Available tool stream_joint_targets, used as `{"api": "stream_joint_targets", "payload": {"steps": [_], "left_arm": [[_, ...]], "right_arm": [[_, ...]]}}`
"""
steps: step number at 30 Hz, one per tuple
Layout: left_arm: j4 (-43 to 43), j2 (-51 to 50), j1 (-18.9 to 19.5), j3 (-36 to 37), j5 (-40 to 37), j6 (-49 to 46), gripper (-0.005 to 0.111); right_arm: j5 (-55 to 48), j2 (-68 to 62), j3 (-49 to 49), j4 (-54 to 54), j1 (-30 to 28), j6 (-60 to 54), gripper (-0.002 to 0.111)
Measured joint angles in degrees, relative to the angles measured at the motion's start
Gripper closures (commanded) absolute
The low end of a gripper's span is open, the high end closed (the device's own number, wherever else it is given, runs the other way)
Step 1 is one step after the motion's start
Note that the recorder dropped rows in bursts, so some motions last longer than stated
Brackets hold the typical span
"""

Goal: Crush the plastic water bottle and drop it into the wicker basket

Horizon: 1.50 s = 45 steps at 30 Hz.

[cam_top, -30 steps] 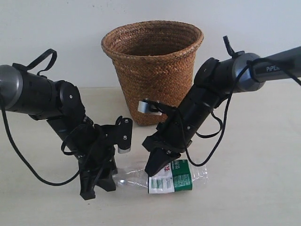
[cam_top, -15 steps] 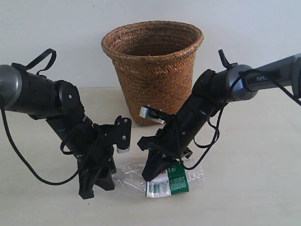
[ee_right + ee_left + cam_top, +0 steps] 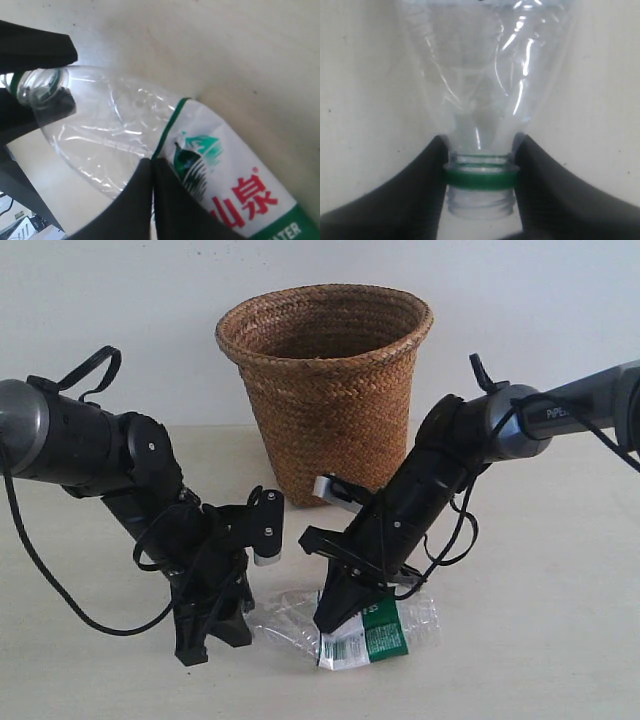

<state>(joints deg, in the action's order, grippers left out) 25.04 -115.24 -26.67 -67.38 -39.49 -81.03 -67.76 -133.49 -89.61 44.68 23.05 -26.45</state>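
Note:
The clear plastic water bottle lies crumpled on its side on the table, white-and-green label facing front. My left gripper is shut on its neck. In the left wrist view the fingers clamp the neck at the green ring; the threaded mouth is open and no cap shows. My right gripper is shut, its joined tips pressing on the bottle wall at the edge of the label. The brown wicker basket stands upright behind both arms.
Both black arms slope down in front of the basket, the left arm from the left and the right arm from the right. Cables loop off each wrist. The pale table meets a white wall behind.
My right gripper has pushed down on the bottle's middle, and the bottle has crumpled and shortened, its label shifting lower. The left gripper has kept its hold on the neck.

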Motion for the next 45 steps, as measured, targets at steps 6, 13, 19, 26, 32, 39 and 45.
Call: {"api": "stream_joint_targets", "payload": {"steps": [6,13,19,26,32,39,45], "left_arm": [[1.32,0.0,-0.21,0.21,0.09,0.0,0.102],[1.1,2.05,-0.21,0.28,0.34,0.33,0.102],[1.02,6.5,-0.21,0.35,-2.18,1.76,0.102],[1.92,15.67,-0.21,0.35,-4.37,2.0,0.102],[1.81,22.93,-0.21,-1.03,-4.4,1.54,0.102],[1.81,24.75,-0.21,-7.51,0.2,1.4,0.102],[1.81,19.59,0.78,-14.71,15.77,1.48,0.079]], "right_arm": [[0.02,5.66,0.88,-5.45,0.02,-0.09,0.108],[-1.33,24.09,1.13,-15.66,-0.34,-0.76,0.108],[-1.94,35.45,2.03,-36.89,-0.59,9.68,0.108],[-2.07,40.98,6.18,-42.72,-9.38,12.69,0.108],[-1.6,41.1,13.01,-43.18,-16.43,13.15,0.108],[7.4,41.1,19.31,-38.49,-17.45,12.43,0.108],[11.19,41.1,21.44,-28.92,-17.45,6.72,0.108]]}}
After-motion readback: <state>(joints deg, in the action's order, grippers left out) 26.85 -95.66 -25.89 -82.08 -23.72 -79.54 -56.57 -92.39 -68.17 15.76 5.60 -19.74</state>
